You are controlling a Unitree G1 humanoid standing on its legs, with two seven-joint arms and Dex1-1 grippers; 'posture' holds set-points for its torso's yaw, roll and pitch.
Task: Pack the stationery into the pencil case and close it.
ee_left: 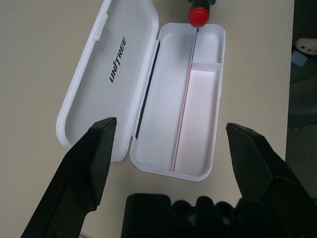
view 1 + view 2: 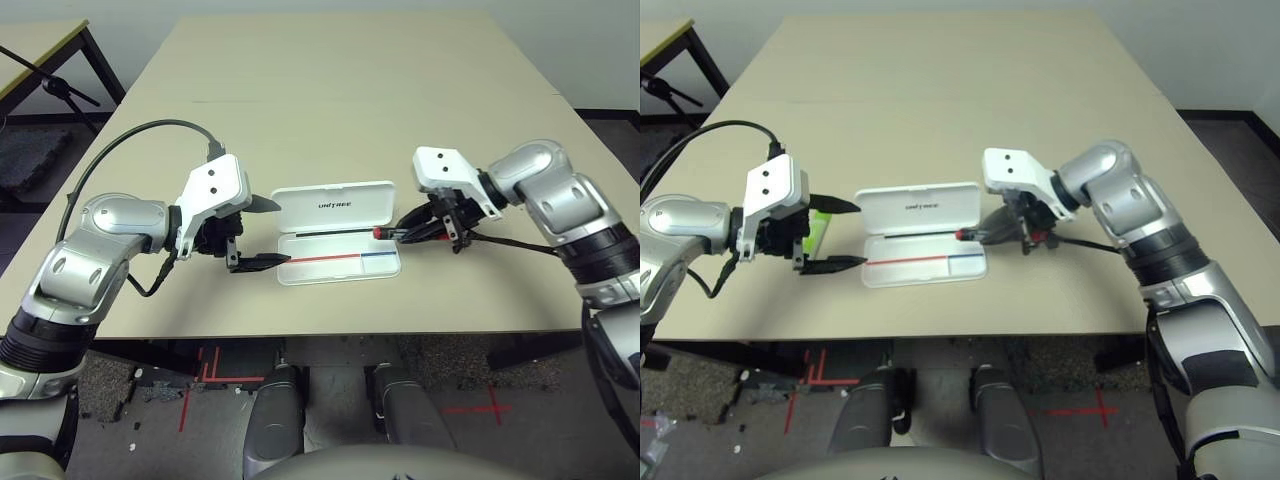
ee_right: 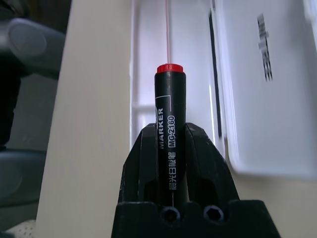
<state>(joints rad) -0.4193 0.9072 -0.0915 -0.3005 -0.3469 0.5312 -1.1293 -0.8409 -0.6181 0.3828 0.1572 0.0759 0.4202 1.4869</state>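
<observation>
The white pencil case lies open in the middle of the table, its lid folded back flat. In the left wrist view its tray holds nothing. My right gripper is shut on a black marker, whose red end hangs just over the tray's right end. My left gripper stands open at the case's left end, its fingers spread wide and touching nothing. A lime-green highlighter lies on the table behind the left gripper's fingers.
A black cable loops over my left forearm. The table's front edge runs close below the case. A second table with a black stand is at the far left.
</observation>
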